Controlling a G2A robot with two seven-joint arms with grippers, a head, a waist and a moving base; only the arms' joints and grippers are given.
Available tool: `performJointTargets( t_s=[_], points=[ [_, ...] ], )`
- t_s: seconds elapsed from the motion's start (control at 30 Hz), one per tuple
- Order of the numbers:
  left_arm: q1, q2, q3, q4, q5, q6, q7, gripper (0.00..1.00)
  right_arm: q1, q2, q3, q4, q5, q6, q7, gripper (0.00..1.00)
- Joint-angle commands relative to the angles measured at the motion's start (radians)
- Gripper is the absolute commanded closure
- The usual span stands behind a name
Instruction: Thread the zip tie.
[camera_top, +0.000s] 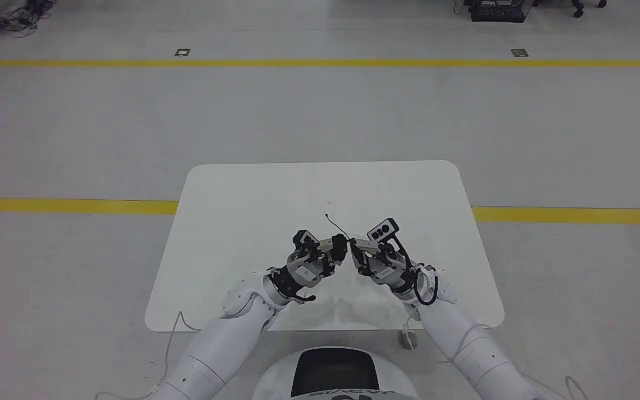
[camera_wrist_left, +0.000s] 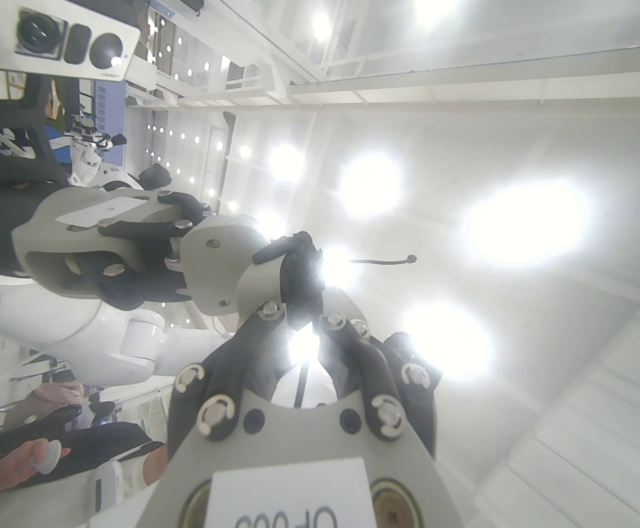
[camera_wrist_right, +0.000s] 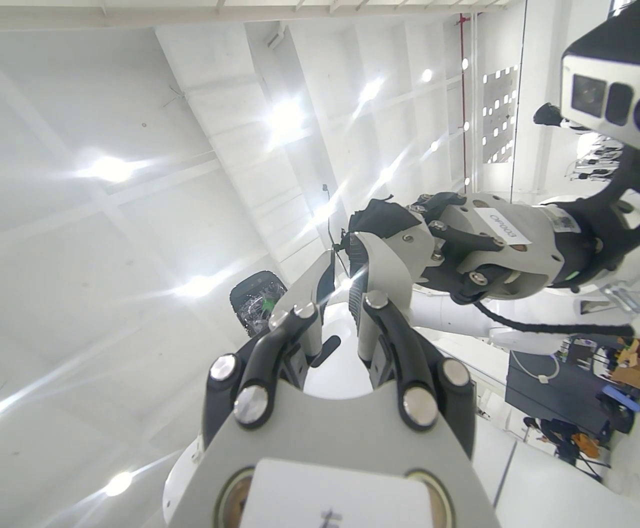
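Right gripper (camera_wrist_right: 344, 256), closed to a narrow slot in which the zip tie (camera_wrist_left: 380, 261) is pinched; the strap's headed end is seen jutting clear of it. The left gripper (camera_top: 332, 250) is set close against it, and whether it grips cannot be told. Both are held above the white table (camera_top: 300, 190), which is surrounded by grey floor (camera_top: 320, 120) crossed by yellow lines (camera_top: 320, 63).
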Motion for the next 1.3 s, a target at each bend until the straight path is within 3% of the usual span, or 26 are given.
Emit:
performJointTargets(
  t_s=[0.0,0.13,1.27],
  points=[
    [0.0,0.0,0.0,0.0,0.0,0.0,0.0,1.0,0.0,-0.001,0.002,0.001,-0.002,0.001,0.0,0.94],
    [0.0,0.0,0.0,0.0,0.0,0.0,0.0,1.0,0.0,-0.004,0.005,0.002,-0.006,0.003,0.0,1.0],
    [0.0,0.0,0.0,0.0,0.0,0.0,0.0,1.0,-0.026,-0.004,0.063,-0.006,-0.04,0.015,0.0,1.0]
  ],
)
